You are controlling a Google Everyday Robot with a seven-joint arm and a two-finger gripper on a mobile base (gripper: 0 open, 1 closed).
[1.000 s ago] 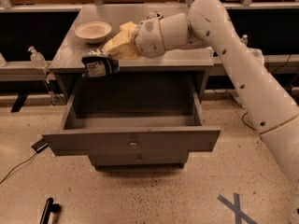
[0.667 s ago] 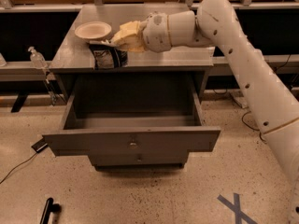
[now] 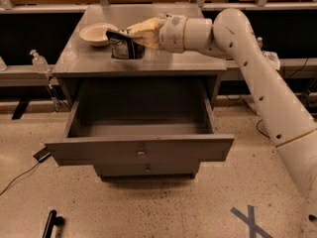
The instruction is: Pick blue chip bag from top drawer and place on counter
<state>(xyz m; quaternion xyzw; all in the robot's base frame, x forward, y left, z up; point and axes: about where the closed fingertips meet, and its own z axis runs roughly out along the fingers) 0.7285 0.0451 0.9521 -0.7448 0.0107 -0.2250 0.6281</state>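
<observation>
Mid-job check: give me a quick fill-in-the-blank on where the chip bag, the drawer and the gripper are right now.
1. The top drawer is pulled ___, with nothing visible inside it.
2. The gripper holds the blue chip bag over the counter, right beside a cream-coloured ___.
3. The arm reaches over the counter from the ___ side of the camera view.

Missing words: open; bowl; right.
</observation>
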